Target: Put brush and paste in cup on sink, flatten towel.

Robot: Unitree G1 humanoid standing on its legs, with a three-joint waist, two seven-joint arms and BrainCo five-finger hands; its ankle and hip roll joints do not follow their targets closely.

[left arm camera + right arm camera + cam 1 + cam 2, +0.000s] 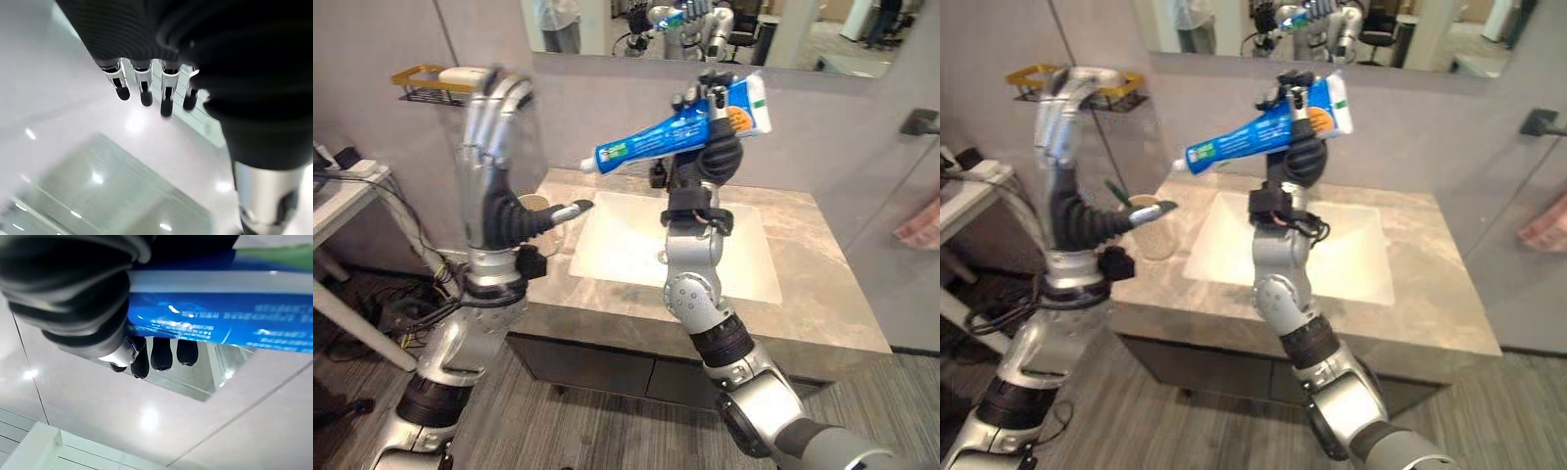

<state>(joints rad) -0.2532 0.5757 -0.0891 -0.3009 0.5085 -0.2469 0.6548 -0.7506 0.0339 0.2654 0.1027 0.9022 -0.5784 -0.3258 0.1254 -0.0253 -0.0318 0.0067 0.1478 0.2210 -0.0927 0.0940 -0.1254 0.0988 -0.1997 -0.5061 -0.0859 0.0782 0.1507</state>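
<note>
My right hand (717,152) is raised high over the white sink basin (636,250), shut on a blue toothpaste tube (680,127). The tube lies almost level, cap end toward my left. The right wrist view shows that tube (220,318) with dark fingertips (161,355) curled under it. Over the counter's left end my left hand (489,137) stands upright and open, its fingers (142,88) straight and holding nothing. Just behind it a beige cup (1151,230) sits on the counter with a green toothbrush (1116,193) leaning in it. A pink cloth (1542,223) shows at the far right edge.
The grey marble counter (803,284) surrounds the basin, and a mirror (607,24) runs along the wall above. A gold wire shelf (435,83) with a white soap hangs at the upper left. A white table (342,196) carrying cables stands to the left.
</note>
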